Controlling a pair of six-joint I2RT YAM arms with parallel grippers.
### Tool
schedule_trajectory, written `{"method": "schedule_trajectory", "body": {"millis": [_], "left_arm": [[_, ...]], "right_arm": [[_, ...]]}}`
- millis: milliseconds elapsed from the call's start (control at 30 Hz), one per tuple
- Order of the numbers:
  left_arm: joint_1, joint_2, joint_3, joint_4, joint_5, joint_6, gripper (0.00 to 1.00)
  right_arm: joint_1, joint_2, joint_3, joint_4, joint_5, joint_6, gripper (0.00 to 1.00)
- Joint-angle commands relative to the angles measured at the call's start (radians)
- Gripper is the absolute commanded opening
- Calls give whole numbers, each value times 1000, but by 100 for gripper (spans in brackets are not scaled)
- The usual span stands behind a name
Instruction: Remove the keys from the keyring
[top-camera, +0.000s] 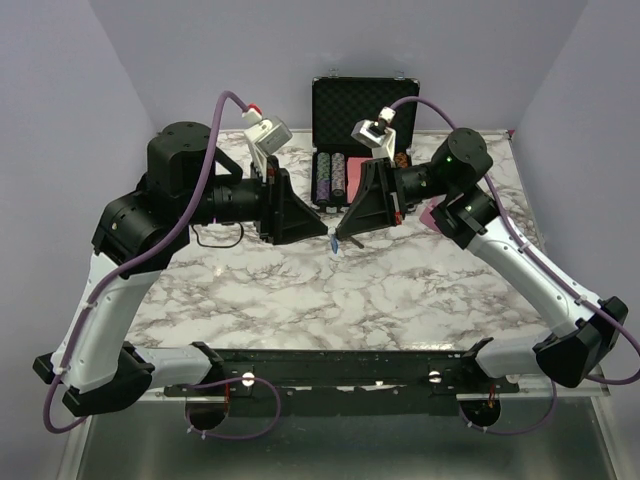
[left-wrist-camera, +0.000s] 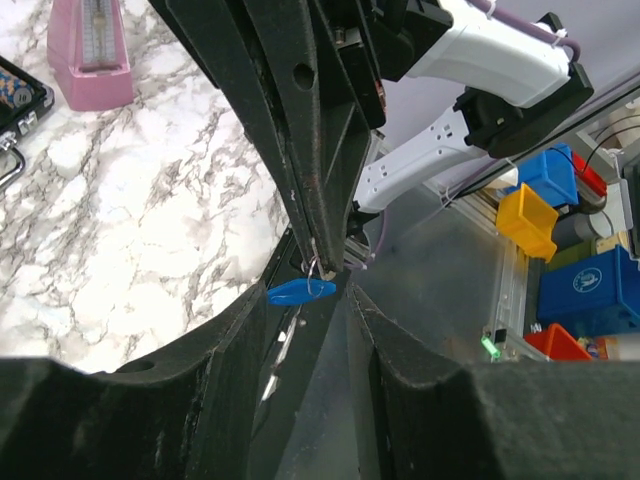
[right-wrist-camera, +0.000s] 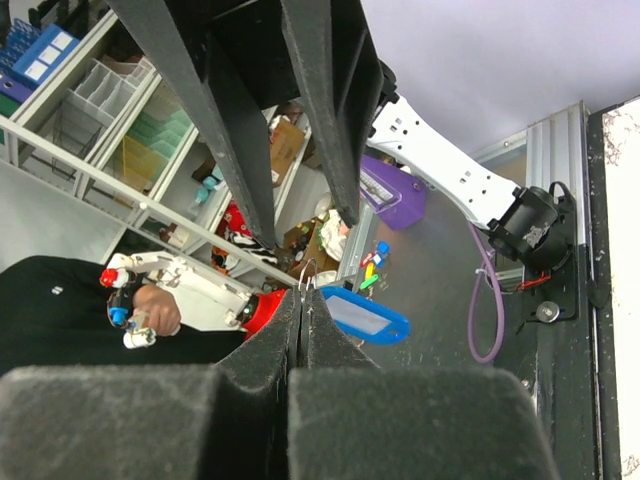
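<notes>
My right gripper (top-camera: 340, 238) is shut on the thin silvery keyring (right-wrist-camera: 305, 270) and holds it above the middle of the marble table (top-camera: 300, 290). The blue oval key tag hangs from the ring, beside my right fingers. In the top view it is a small blue speck (top-camera: 338, 244). My left gripper (top-camera: 326, 229) is open, tip to tip with the right one. In the left wrist view its fingers (left-wrist-camera: 240, 330) stand on either side of the ring (left-wrist-camera: 314, 268) and the blue key (left-wrist-camera: 300, 291) tag without closing on them.
An open black chip case (top-camera: 363, 105) with rows of chips stands at the back of the table; its corner shows in the left wrist view (left-wrist-camera: 15, 95). A pink wedge-shaped object (left-wrist-camera: 88, 55) lies on the right, partly hidden under my right arm (top-camera: 432, 215).
</notes>
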Motion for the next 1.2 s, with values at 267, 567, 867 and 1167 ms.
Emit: {"method": "schedule_trajectory", "body": {"millis": [267, 567, 867, 1167], "left_arm": [[-1, 14, -28, 39, 65, -5, 43], [-1, 48, -19, 37, 121, 7, 38], [-2, 48, -19, 45, 119, 9, 29], [-1, 60, 24, -9, 96, 43, 30]], "right_arm": [[8, 10, 22, -9, -41, 3, 1], [8, 10, 32, -10, -44, 2, 1], [8, 14, 40, -12, -55, 3, 1], [8, 7, 34, -16, -61, 5, 1]]}}
